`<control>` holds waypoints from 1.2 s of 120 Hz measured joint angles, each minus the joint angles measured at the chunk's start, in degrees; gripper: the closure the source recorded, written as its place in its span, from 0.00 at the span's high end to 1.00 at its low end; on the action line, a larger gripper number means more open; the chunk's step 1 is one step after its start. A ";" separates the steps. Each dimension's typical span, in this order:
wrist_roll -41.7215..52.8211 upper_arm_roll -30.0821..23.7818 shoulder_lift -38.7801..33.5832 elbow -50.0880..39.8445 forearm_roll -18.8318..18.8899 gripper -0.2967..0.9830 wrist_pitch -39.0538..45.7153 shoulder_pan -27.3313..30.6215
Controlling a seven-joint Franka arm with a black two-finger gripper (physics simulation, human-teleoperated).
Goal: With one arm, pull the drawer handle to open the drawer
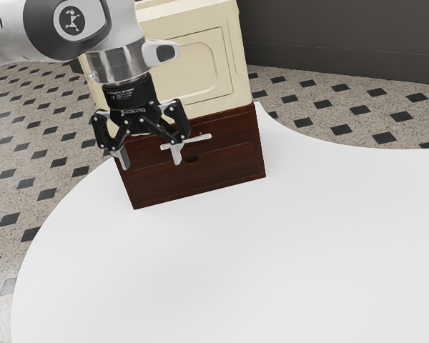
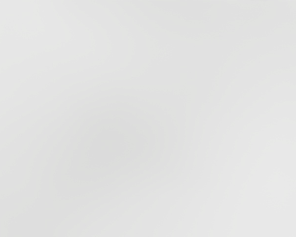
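My gripper [image 1: 150, 156] stands open before the dark red-brown drawer unit [image 1: 229, 163] in the exterior view, its two fingertips well apart. A pale bar-shaped handle [image 1: 199, 138] crosses the upper drawer front [image 1: 236, 127]. The finger on the exterior view's right overlaps the handle's left part; whether they touch, I cannot tell. No gap shows around the upper drawer front, though the gripper hides part of it.
A cream panelled cabinet part [image 1: 213, 43] rises above the drawers. The white table top [image 1: 222, 264] extends in front of them and toward the exterior view's right; its pale surface [image 2: 148, 118] also appears in the wrist view. Patterned floor [image 1: 329, 93] lies beyond.
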 joint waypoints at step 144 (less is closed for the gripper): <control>71.06 -10.35 -12.25 -7.01 7.85 0.77 13.68 -0.88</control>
